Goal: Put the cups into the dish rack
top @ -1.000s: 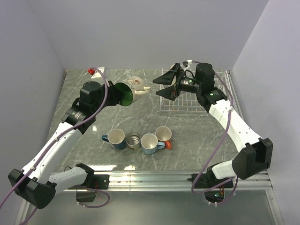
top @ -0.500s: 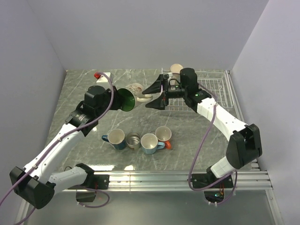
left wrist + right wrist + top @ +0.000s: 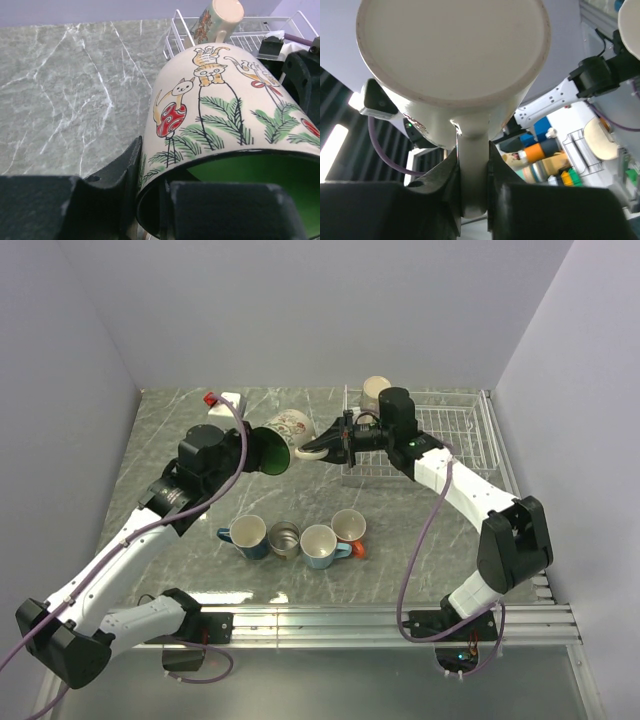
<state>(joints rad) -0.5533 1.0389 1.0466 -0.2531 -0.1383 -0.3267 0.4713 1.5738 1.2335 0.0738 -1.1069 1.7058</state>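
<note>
The white mug with green inside [image 3: 291, 427] hangs on its side above the table, between both arms. My left gripper [image 3: 262, 448] is shut on its rim [image 3: 215, 155], one finger [image 3: 117, 175] outside the painted wall and the other inside. My right gripper [image 3: 325, 447] is shut on the mug's handle [image 3: 472, 170], below the mug's base [image 3: 452, 50]. A cream mug [image 3: 376, 390] stands in the far left corner of the white wire dish rack [image 3: 470, 426]. Dark blue [image 3: 247, 535], grey metallic [image 3: 286, 538], light blue [image 3: 318, 545] and orange [image 3: 350, 527] mugs stand in a row on the table.
A small white object with a red top [image 3: 222, 401] sits at the back left of the marble table. The rack's left rim [image 3: 175, 35] lies just to the right of the held mug. Walls close the table at the back and both sides.
My right gripper swung left from over the rack to the mug and shut on its handle. My left arm kept the mug nearly in place, still holding it.
</note>
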